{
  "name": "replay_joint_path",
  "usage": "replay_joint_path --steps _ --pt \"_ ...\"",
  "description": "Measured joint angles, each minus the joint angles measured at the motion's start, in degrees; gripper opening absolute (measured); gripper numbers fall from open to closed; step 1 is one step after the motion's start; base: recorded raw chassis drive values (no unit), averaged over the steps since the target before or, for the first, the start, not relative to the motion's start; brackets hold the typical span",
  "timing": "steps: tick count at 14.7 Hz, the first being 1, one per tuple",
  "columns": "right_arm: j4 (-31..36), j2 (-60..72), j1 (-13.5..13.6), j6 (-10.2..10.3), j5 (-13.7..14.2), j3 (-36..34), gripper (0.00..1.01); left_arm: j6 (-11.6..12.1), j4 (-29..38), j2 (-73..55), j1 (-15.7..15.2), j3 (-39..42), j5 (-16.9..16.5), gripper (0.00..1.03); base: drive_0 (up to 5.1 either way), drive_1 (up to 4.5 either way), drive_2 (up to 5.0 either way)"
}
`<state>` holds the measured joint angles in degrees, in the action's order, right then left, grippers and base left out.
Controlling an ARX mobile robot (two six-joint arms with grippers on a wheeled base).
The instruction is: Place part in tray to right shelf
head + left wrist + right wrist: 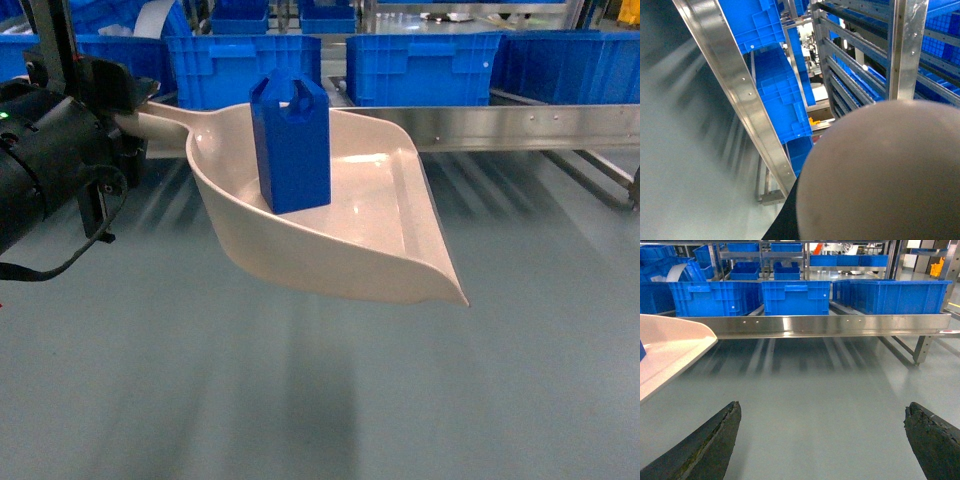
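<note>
The blue part [292, 145] stands upright inside the cream tray [385, 235], which hangs in the air over the grey floor. The tray's handle runs left into my left gripper [128, 118], shut on it. In the left wrist view the tray [880, 175] is a blurred beige mass that hides the jaws. The right shelf's steel front rail [500, 125] passes well beyond the tray's far lip. My right gripper [822, 415] is wide open with nothing in it, low over the floor and facing the rail [830, 325]. The tray's lip [670, 350] lies at its left.
Large blue crates [420, 65] sit in a row behind the rail, also in the right wrist view [795, 297]. A steel leg and brace [920, 347] support the rail at the right. More steel racking [905, 50] rises beyond.
</note>
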<state>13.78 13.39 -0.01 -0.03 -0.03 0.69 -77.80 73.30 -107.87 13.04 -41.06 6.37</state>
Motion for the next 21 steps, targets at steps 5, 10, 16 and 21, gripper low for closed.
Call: replay_joint_path --steps 5,10,16,21 --pt "0.3 0.0 0.0 0.0 0.0 0.0 0.98 0.0 0.2 0.0 0.0 0.0 0.0 0.12 3.6 1.29 -4.7" --pt "0.0 0.0 0.0 0.0 0.1 0.0 0.98 0.0 0.2 0.0 0.3 0.0 0.0 0.12 3.3 2.49 -4.1" --pt "0.1 0.0 0.0 0.0 0.1 0.0 0.98 0.1 0.0 0.0 0.2 0.0 -0.1 0.12 0.2 4.49 -4.0" --pt "0.1 0.0 0.0 0.0 0.2 0.0 0.98 0.0 0.0 0.0 0.5 0.0 -0.4 0.12 1.2 5.48 -3.1"
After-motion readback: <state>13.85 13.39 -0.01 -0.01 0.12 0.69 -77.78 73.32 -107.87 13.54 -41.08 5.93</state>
